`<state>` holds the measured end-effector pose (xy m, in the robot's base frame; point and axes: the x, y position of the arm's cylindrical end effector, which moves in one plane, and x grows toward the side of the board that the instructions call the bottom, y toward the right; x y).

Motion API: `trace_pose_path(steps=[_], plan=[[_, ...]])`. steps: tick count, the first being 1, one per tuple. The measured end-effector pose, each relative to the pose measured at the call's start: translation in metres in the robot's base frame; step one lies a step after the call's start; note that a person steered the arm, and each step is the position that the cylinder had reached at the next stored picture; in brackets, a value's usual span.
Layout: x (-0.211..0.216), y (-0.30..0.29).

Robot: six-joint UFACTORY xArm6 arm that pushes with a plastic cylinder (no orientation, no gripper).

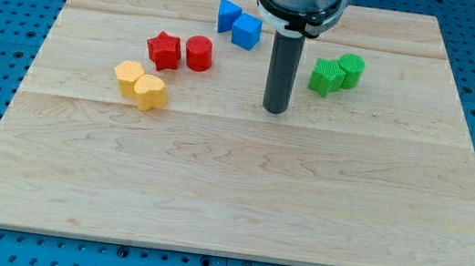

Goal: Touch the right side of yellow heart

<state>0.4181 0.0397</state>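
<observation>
The yellow heart [150,92] sat at the board's [237,206] left, touching a yellow hexagon [128,75] on its far left. My tip [274,110] rested well to its right, clear of it; I had no pincer, only the rod. 2 red blocks [181,52] lay farther back.

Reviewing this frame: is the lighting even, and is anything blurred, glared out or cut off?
Camera view: even, soft light, only faint shadows under the blocks; no glare on the wooden board; the yellow heart and my tip are sharp; the arm's upper part is cropped by the view's top.
</observation>
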Motion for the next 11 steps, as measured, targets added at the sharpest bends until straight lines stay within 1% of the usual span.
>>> trace_pose_path(steps=[2,3,5,6,8,9,10,11], plan=[[0.0,0.001],[0.008,0.001],[0.047,0.005],[0.049,-0.032],[0.027,-0.11],[0.008,-0.126],[-0.021,-0.124],[-0.04,-0.112]])
